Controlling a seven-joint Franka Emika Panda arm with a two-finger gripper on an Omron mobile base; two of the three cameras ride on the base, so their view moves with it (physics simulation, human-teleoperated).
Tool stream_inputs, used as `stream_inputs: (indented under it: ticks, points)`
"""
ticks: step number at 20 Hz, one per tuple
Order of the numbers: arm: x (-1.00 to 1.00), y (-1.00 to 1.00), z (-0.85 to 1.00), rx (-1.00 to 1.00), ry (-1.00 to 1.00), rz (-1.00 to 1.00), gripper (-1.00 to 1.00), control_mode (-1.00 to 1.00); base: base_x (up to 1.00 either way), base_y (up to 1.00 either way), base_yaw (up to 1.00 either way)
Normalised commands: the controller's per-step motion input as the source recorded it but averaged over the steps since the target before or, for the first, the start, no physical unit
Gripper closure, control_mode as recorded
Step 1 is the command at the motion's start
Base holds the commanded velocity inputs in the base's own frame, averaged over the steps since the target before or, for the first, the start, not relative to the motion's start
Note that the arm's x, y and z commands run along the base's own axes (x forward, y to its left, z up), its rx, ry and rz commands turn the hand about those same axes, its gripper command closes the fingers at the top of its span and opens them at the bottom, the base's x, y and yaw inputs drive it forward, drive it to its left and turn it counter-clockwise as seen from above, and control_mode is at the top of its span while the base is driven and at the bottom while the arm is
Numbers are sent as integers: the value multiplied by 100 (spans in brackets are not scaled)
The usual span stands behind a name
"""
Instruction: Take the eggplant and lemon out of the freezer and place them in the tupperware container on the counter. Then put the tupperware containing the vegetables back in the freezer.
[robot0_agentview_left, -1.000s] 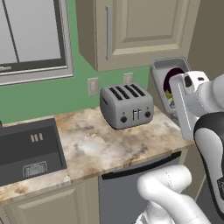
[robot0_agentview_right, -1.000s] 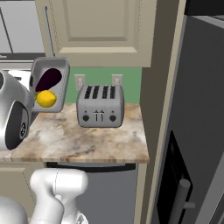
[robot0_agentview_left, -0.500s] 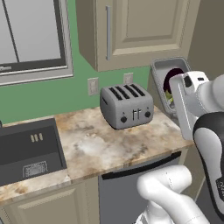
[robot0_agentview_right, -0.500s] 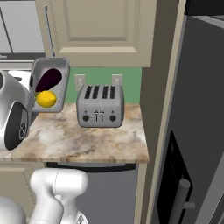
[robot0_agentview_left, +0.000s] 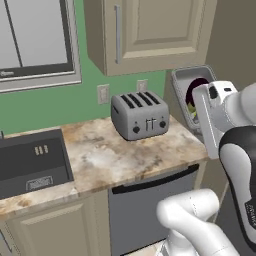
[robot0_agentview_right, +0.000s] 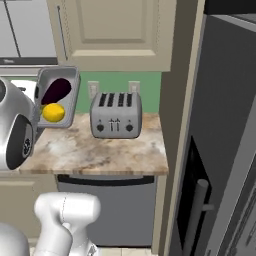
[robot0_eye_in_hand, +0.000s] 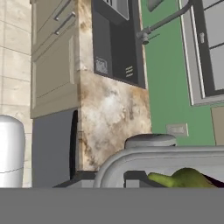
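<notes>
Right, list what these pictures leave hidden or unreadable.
- Gripper fingers: hidden by the robot's white arm in both base views.
- Tupperware container: lower part covered by the arm in the left base view.
- Eggplant and lemon: mostly cut off at the bottom of the hand view.
- Freezer interior: not visible, the door faces the right base view.

place: home kitchen | marbled tabletop (robot0_agentview_left: 110, 160) over beige cabinets (robot0_agentview_left: 55, 230) | four-slot toaster (robot0_agentview_left: 140, 116) near green wall (robot0_agentview_left: 90, 107) | dark sink (robot0_agentview_left: 30, 162) at left | dishwasher (robot0_agentview_right: 107, 207) below | tall grey freezer (robot0_agentview_right: 225, 150) at right
</notes>
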Motion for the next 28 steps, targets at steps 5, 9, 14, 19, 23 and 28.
stream_inputs:
  ticks: [5,9,14,19,23,28]
  points:
    - [0,0,0,0,0,0,100,100,-100,0,0]
    - [0,0,0,0,0,0,100,100,-100,0,0]
    - [0,0,0,0,0,0,100,100,-83,-1,0]
    - [0,0,0,0,0,0,100,100,-75,-4,0]
    - [0,0,0,0,0,0,100,100,-72,-11,0]
    - [0,0,0,0,0,0,100,100,-18,-47,1]
